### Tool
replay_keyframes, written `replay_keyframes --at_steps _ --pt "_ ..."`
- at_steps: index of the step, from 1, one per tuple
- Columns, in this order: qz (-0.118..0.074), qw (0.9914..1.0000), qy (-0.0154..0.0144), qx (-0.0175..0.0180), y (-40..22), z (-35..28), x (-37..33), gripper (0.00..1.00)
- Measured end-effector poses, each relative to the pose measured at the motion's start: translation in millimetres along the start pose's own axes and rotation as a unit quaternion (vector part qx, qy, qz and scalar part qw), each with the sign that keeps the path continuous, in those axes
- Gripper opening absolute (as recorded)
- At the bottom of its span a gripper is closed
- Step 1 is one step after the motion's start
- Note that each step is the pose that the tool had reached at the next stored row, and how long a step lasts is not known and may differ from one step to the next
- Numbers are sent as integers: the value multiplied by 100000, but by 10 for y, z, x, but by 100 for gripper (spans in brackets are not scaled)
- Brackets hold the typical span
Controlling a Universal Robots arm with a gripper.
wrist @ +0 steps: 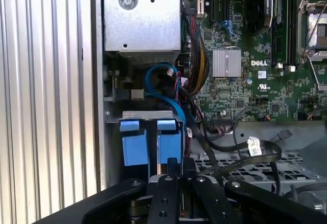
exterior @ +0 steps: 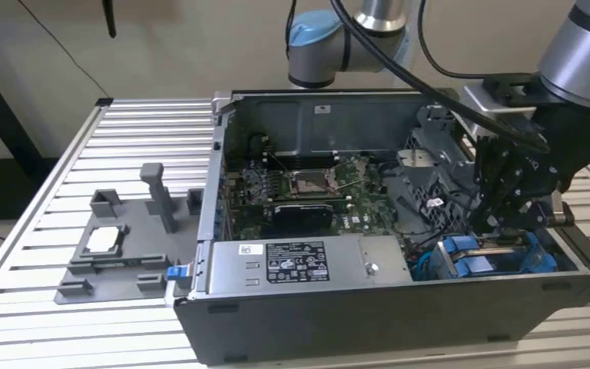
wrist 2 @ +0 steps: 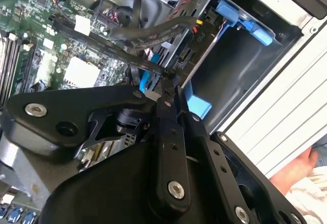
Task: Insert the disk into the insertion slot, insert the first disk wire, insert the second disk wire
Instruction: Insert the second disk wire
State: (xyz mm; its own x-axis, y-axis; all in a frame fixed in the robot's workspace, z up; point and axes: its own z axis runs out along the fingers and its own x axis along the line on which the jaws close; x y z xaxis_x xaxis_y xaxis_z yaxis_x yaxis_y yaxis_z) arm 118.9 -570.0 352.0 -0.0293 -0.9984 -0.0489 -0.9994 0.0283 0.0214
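Gripper is down inside the open case, at the corner on the exterior view's right, and its tips hang just over the slot. In the second wrist view the gripper has its fingers drawn together, with no gap to speak of at the tips. A flat black cable runs straight up to those tips, touching or nearly so (whether it is actually pinched I cannot tell).

Just beyond the fingertips sits the slot, a grey metal bay, its inner wall bare where it shows. In the first wrist view the gripper is right beside the slot, and two blue fittings stand side by side at the slot's mouth, nearly touching the fingers. I cannot tell whether the disk is seated behind them. A blue cable loops just past the slot, farther from the fingers.

Beyond the fingers, deeper in the case, lies the motherboard. The power supply runs along the near wall, beside the slot. Well away from the fingers, outside the case, a grey tray rests on the slatted table. A hand shows outside the case wall, apart from the fingers.
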Motion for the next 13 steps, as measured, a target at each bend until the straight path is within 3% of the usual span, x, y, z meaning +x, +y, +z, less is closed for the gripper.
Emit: replay_keyframes --at_steps 3,13 --pt "3 99999 -242 -215 -40 1 13 16" --pt "6 99999 -250 -220 -44 1 13 16"
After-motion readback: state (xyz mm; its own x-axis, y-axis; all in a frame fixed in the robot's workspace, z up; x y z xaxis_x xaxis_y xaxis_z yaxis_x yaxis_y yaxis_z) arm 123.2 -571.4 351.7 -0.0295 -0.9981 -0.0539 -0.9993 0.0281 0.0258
